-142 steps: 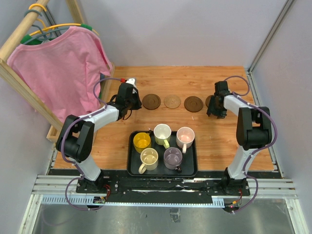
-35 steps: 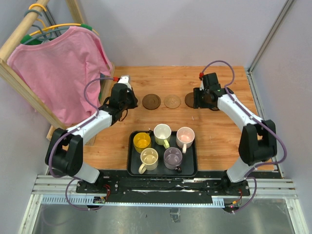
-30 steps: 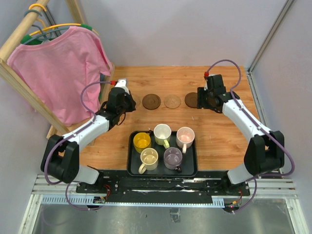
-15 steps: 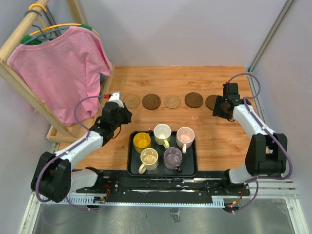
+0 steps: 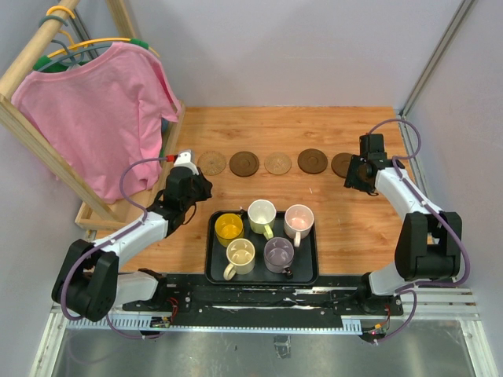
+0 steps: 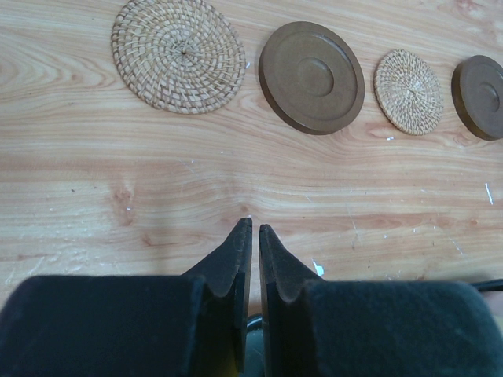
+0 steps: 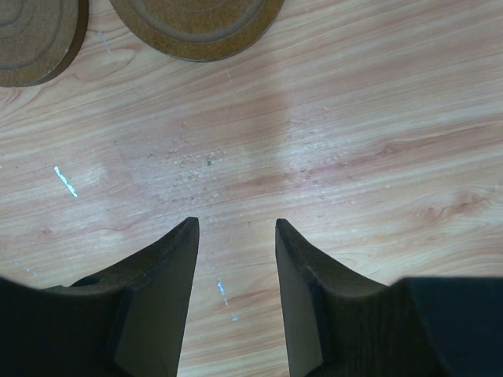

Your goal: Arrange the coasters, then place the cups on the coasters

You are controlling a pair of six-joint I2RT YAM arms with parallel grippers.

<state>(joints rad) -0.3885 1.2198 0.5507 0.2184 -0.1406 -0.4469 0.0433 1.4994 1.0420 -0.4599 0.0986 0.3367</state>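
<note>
Five coasters lie in a row across the far half of the table: tan (image 5: 211, 162), dark brown (image 5: 244, 163), tan (image 5: 277, 163), dark brown (image 5: 313, 161) and dark brown (image 5: 341, 164). The cups, yellow (image 5: 229, 228), whitish-green (image 5: 262, 214), pink (image 5: 299, 219), cream (image 5: 240, 254) and purple (image 5: 279, 253), stand in the black tray (image 5: 211, 263). My left gripper (image 5: 198, 188) (image 6: 251, 228) is shut and empty, hovering nearer than the left tan coaster (image 6: 178, 54). My right gripper (image 5: 352, 179) (image 7: 236, 228) is open and empty, just short of the rightmost coaster (image 7: 196, 27).
A wooden rack with a pink shirt (image 5: 94, 118) on a hanger leans along the left side, its base frame (image 5: 90, 216) close to my left arm. Grey walls close the back and right. The tray sits at the near middle between both arms.
The left gripper has pulled back from the coaster row toward the near left, and the right has risen beside the rightmost coaster. All five coasters now show, the rightmost partly covered.
</note>
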